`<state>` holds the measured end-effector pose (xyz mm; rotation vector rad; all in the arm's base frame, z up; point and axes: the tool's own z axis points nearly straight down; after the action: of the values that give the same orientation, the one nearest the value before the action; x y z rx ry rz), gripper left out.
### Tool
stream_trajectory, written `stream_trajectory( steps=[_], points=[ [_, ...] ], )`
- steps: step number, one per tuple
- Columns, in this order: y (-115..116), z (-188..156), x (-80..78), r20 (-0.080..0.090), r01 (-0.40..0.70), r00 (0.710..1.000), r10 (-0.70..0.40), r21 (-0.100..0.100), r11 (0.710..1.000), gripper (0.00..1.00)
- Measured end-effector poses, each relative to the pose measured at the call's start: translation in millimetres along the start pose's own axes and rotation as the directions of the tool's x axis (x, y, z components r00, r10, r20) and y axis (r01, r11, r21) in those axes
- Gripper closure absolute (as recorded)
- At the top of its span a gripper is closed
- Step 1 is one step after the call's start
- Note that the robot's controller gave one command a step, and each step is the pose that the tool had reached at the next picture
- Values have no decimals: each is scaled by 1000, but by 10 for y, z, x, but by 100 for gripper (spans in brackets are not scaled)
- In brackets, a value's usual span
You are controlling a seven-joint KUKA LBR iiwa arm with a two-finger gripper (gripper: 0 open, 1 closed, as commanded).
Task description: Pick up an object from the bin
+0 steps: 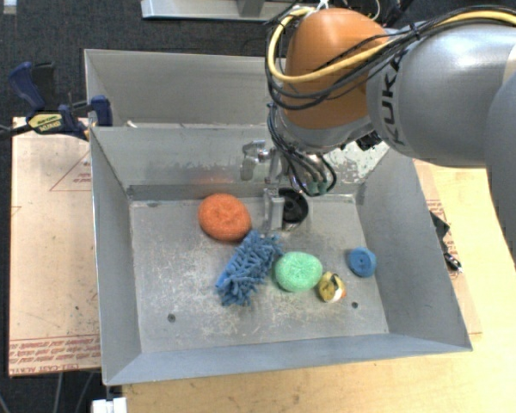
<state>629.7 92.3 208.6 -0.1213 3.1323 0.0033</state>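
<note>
My gripper (pixel 277 216) hangs low over the back middle of the bin floor, under the arm's orange cover. Its tip is just right of an orange round scrubber (pixel 224 217) and just above the top end of a blue shaggy cloth piece (pixel 248 269). A green round scrubber (pixel 297 271) lies a little in front and to the right of it. I see nothing held in the gripper.
A small yellow and brown thing (pixel 330 287) lies right of the green scrubber. A small blue round piece (pixel 360 262) sits further right near the bin's right wall. The arm reaches in from the upper right.
</note>
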Motion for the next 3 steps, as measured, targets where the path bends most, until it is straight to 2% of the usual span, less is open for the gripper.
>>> stream_trajectory(
  steps=[1,2,3],
  points=[
    [-143,573,90,0,199,980,-199,0,980,0],
    [-372,1027,148,2,285,958,-285,0,958,0],
    [-234,1209,246,1,379,925,-379,1,925,0]
  ],
)
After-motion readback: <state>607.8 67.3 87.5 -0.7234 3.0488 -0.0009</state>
